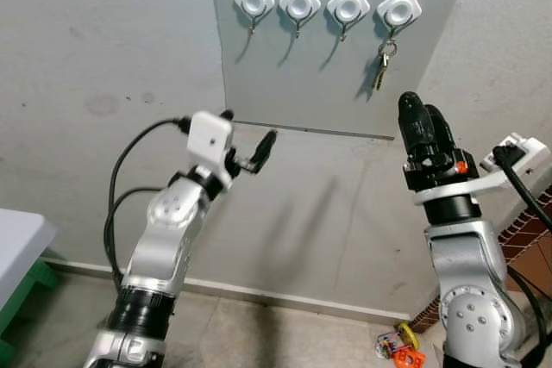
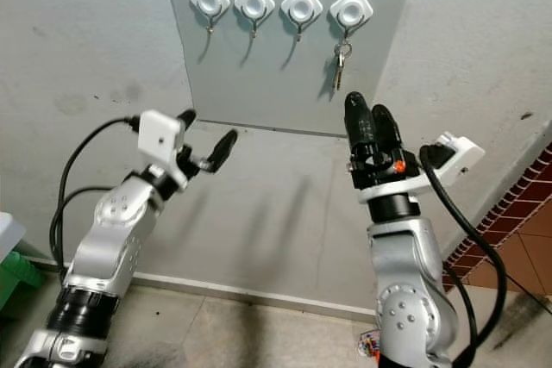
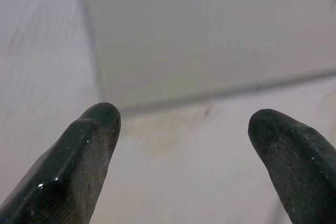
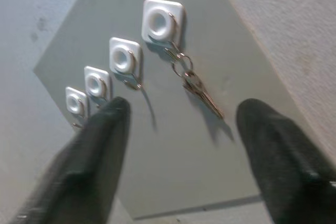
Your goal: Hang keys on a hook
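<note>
The keys (image 1: 383, 65) hang from the rightmost hook (image 1: 398, 9). The right claw (image 4: 181, 124) sits just below, spread and empty; best drawn straight back. The left claw (image 3: 184, 129) is spread too.

1. A rough, pale grey plastered wall (image 1: 103, 84) spans the scene, with faint darker smudges on its left part.
2. A smooth, flat grey-green panel (image 1: 302, 84) is fixed to the upper part of the wall; its lower edge casts a thin dark line.
3. A light skirting strip (image 1: 285, 296) runs along the foot of the wall, meeting a dull beige floor (image 1: 241, 338).
4. At the far left stands a white tabletop (image 1: 17, 243) over a green frame (image 1: 30, 286).
5. At the lower right is a patch of reddish-brown brick-patterned surface (image 2: 517, 239).
6. Small colourful bits of clutter (image 1: 397, 342) lie on the floor near the wall's foot.
7. Soft light throws blurred shadows on the wall.
</note>
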{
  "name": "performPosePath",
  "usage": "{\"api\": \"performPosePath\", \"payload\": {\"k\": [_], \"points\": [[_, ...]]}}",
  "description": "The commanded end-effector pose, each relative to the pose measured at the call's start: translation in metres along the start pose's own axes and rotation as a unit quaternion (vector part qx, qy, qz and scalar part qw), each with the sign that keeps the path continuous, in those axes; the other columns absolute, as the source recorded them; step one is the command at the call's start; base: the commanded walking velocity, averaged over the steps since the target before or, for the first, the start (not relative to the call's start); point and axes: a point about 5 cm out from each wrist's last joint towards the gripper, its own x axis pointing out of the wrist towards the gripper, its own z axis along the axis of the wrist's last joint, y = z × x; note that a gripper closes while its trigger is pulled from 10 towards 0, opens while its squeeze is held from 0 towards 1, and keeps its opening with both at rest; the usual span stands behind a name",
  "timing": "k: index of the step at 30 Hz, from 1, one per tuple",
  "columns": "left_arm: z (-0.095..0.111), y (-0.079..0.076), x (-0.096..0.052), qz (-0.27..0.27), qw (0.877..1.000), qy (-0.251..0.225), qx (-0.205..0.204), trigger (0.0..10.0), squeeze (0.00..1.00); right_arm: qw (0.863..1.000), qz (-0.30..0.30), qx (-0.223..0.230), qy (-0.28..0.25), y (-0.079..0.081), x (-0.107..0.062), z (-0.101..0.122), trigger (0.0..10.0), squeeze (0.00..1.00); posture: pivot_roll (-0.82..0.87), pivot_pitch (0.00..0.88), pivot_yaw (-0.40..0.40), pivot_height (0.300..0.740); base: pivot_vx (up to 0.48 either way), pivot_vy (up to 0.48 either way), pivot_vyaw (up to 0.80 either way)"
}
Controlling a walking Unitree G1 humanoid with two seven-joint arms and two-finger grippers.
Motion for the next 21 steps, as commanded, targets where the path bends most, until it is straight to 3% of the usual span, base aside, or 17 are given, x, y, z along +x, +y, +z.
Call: {"api": "performPosePath", "payload": {"k": [1,9,12,18,19,20,21], "points": [[-0.010,0.006,-0.007,0.022,1.000,0.014,0.016,10.0,0.00,1.000,-0.006,-0.005,0.006,-0.002,-0.002,-0.001,10.0,1.00,-0.08,0.000,0.033,0.740,0.000,0.000,0.00],[-0.016,0.007,-0.015,0.042,0.999,0.014,0.006,10.0,0.00,0.999,-0.032,-0.013,0.026,-0.016,-0.010,-0.010,10.0,1.00,-0.08,0.000,0.029,0.740,0.000,0.000,0.00],[-0.032,0.011,-0.023,0.074,0.997,0.034,0.010,10.0,0.00,0.995,-0.071,-0.040,0.052,-0.035,-0.021,-0.025,10.0,1.00,-0.08,0.000,0.029,0.740,0.000,0.000,0.00],[-0.043,0.015,-0.028,0.101,0.994,0.049,-0.005,10.0,0.00,0.990,-0.099,-0.062,0.076,-0.051,-0.030,-0.038,10.0,1.00,-0.08,0.000,0.029,0.740,0.000,0.000,0.00],[-0.045,0.017,-0.030,0.105,0.993,0.050,-0.004,10.0,0.00,0.989,-0.104,-0.068,0.082,-0.055,-0.032,-0.041,10.0,0.94,-0.07,0.000,0.030,0.740,0.000,0.000,0.00],[-0.054,0.022,-0.033,0.117,0.991,0.063,-0.003,10.0,0.00,0.983,-0.117,-0.087,0.108,-0.067,-0.040,-0.052,10.0,0.00,-0.07,0.000,0.030,0.740,0.000,0.000,0.00],[-0.054,0.022,-0.033,0.117,0.991,0.063,-0.003,10.0,0.00,0.983,-0.117,-0.087,0.108,-0.067,-0.040,-0.052,10.0,0.00,-0.07,0.000,0.030,0.740,0.000,0.000,0.00]]}}
